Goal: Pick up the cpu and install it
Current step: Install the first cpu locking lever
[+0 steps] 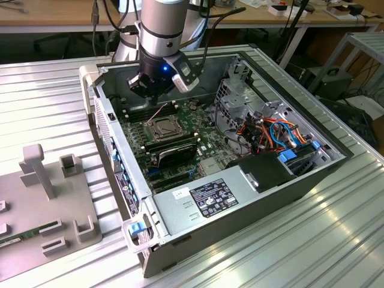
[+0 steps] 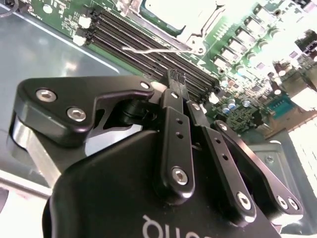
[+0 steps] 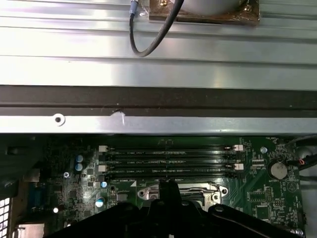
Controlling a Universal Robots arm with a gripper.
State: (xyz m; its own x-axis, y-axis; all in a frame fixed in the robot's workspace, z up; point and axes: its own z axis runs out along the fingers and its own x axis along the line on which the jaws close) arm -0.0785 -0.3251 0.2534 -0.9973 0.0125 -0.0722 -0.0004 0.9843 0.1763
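Figure: within the open computer case (image 1: 228,237) on the tabletop (image 1: 300,252), the cpu (image 2: 178,12) already lies in its socket (image 2: 190,37), wire lever (image 2: 143,49) seemingly unlatched, while the end effector (image 2: 176,78), fingers pressed together and empty, hovers above the memory slots (image 2: 138,42) just beside it.

Socket (image 2: 171,15) runs off the edge in the second wrist view and it's all washed out, so no idea what's sitting in it. In the first wrist view the gripper (image 3: 168,187) blocks part of it. Memory stick (image 1: 17,238) at the exterior view's left is cropped.
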